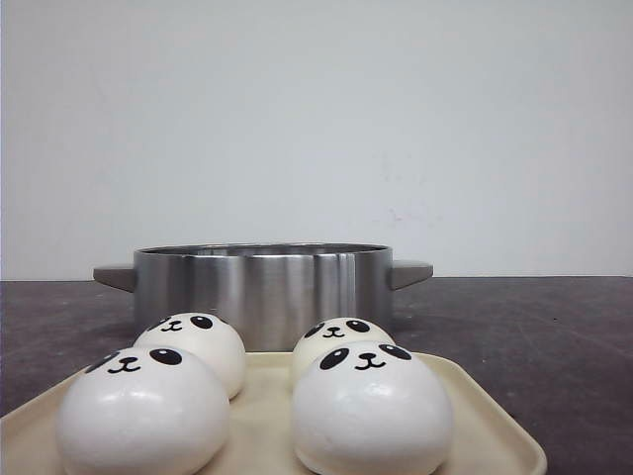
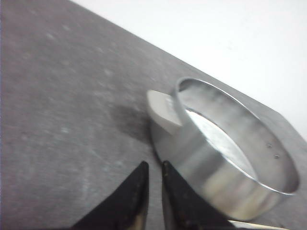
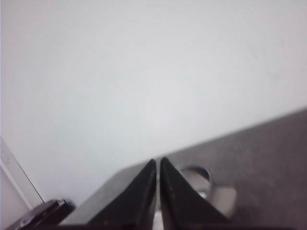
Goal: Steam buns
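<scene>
Dark speckled desk [image 1: 554, 336] runs back to a plain white wall [image 1: 316, 119].

Steel pot [image 1: 262, 292], wide and shallow, stands mid-desk with a grey handle at each side. No lid; the left wrist view shows a bare shiny floor inside.

Cream tray [image 1: 475, 416] sits just in front of the pot, nearest the front camera.

Four buns [image 1: 371, 406] on the tray, two rows of two, all upright, panda faces toward the front camera. Front left one and back left one touch or nearly so; same on the right. A strip of bare tray runs between the left pair and the right pair.

Left hand [image 2: 154, 177]: black fingers pressed nearly together, only a thin slit between the tips, pinching nothing. It hangs above the desk beside the pot's rim, close to one handle, tilted down toward the desk.

Right hand [image 3: 158, 177]: fingers likewise closed to a thin slit, holding nothing. It points nearly level, toward the wall, with the pot small and blurred beyond the tips.

Neither hand shows in the front view.
</scene>
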Robot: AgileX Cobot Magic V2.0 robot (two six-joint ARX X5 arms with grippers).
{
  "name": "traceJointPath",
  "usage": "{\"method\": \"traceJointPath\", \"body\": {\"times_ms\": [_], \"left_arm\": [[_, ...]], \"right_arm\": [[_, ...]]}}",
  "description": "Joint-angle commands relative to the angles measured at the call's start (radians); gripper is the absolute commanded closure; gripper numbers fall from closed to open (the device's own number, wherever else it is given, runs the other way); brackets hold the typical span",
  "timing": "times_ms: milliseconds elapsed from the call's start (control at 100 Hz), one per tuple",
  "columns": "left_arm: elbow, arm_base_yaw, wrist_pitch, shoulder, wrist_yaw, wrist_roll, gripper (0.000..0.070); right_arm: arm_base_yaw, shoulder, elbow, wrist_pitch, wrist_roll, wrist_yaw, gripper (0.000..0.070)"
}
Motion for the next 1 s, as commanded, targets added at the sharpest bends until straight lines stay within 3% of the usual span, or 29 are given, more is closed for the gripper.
{"method": "traceJointPath", "body": {"times_ms": [0,120,320,490,620,720,830,990], "left_arm": [[0.035,0.001,0.014,-0.001,-0.003,-0.059,0.0700],[0.051,0.001,0.021,-0.001,-0.050,-0.073,0.0700],[0.055,0.001,0.031,-0.001,-0.036,-0.090,0.0700],[0.055,0.001,0.075,-0.001,-0.049,-0.176,0.0700],[0.074,0.001,0.109,0.000,0.002,-0.243,0.0697],[0.145,0.001,0.076,0.018,0.074,-0.237,0.0691],[0.303,0.001,-0.090,0.090,0.113,-0.145,0.0691],[0.608,-0.002,-0.328,0.282,0.156,0.193,0.0691]], "right_arm": [[0.002,0.000,0.023,0.013,0.011,-0.001,0.0695],[0.002,0.000,0.058,0.009,-0.009,0.003,0.0695],[0.002,0.000,0.096,0.008,-0.012,0.002,0.0695],[0.002,0.000,0.147,-0.024,-0.048,0.002,0.0695],[0.002,0.002,0.245,-0.188,-0.101,0.001,0.0696],[0.002,0.028,0.367,-0.394,-0.183,-0.002,0.0696],[0.002,0.107,0.527,-0.589,-0.310,-0.002,0.0696],[0.002,0.257,0.740,-0.774,-0.457,0.011,0.0696]]}}
